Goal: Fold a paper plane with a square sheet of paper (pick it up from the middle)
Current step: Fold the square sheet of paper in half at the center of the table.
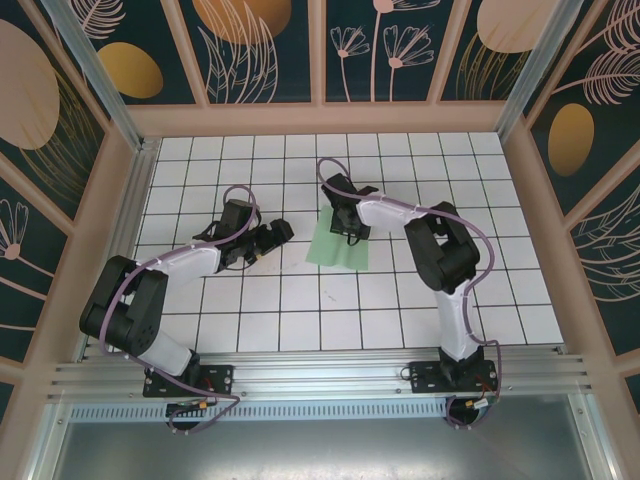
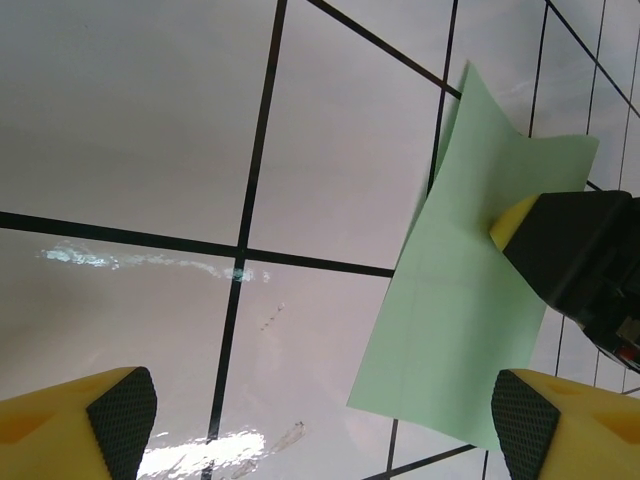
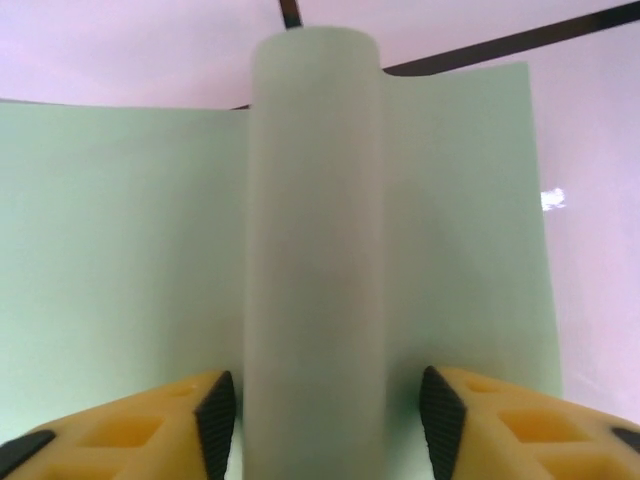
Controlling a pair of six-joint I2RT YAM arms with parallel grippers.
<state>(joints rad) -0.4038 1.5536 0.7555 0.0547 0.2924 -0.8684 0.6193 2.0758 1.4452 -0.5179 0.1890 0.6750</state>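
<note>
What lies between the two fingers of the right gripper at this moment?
A raised ridge of the square sheet of paper stands between the fingers of the right gripper, bulged up from the middle of the sheet. The right wrist view shows this.

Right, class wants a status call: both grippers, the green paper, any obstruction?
Left gripper open, beside the sheet. Right gripper closing around a raised ridge in the square sheet of paper. Nothing in the way.

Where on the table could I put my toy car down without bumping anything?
Bare tiles lie along the back wall, in the far right corner, and in front between the two arm bases. The middle is crowded: green paper, right gripper over it, left gripper beside it.
</note>
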